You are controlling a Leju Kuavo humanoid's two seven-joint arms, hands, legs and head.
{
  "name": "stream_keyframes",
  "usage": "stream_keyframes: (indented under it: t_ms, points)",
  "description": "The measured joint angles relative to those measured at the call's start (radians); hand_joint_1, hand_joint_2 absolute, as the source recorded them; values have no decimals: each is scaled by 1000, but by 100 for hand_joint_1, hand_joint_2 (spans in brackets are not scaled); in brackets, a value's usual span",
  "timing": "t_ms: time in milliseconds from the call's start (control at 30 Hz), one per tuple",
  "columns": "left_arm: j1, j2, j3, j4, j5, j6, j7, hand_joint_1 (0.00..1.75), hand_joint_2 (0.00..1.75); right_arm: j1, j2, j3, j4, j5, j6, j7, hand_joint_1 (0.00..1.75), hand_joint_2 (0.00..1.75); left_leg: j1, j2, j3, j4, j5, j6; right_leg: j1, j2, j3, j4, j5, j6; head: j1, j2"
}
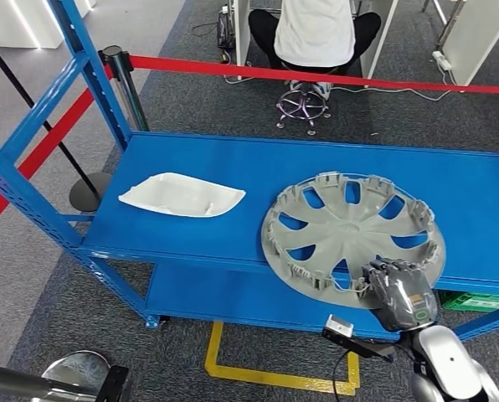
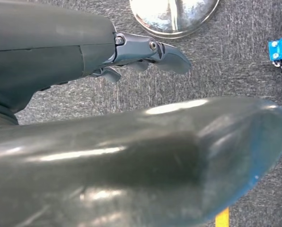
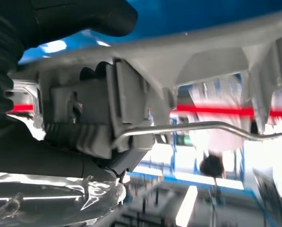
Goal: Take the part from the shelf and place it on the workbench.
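Right hand (image 1: 398, 289) gripping hubcap (image 1: 351, 234) rim on blue shelf (image 1: 234, 167), wrist view shows clips and wire ring, left hand (image 2: 146, 52) empty, fingers apart

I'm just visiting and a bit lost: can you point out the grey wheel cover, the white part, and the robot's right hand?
wheel cover (image 1: 336, 219), head view, on its centre hub.
white part (image 1: 182, 194), head view, on its middle.
right hand (image 1: 400, 293), head view, on the back of the hand at the cover's near rim.
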Motion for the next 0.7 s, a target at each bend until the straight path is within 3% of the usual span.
stream_keyframes:
  t_ms: [200,533,567,667,700]
  points:
    - [0,-4,12,0,1,3,-1,0,0,59,-18,0,-125,5,-20,-2,175,175,0,0,-1,0,-1,0,0,1,1,-2,0,0,0,0]
    - [0,-6,14,0,1,3,-1,0,0,79,-27,0,-175,5,-20,-2,174,175,0,0,0,0,0,0,0,1,1,-2,0,0,0,0]
    - [0,-6,15,0,1,3,-1,0,0,79,-28,0,-177,5,-21,-2,142,175,0,0,0,0,0,0,0,1,1,-2,0,0,0,0]
    - [0,-6,17,0,1,3,-1,0,0,81,-28,-1,-181,7,-31,-7,12,175,0,0,0,0,0,0,0,1,1,-2,0,0,0,0]
    - [0,-6,19,0,1,3,-1,0,0,81,-28,-1,-183,8,-36,-9,7,175,0,0,0,0,0,0,0,1,1,-2,0,0,0,0]
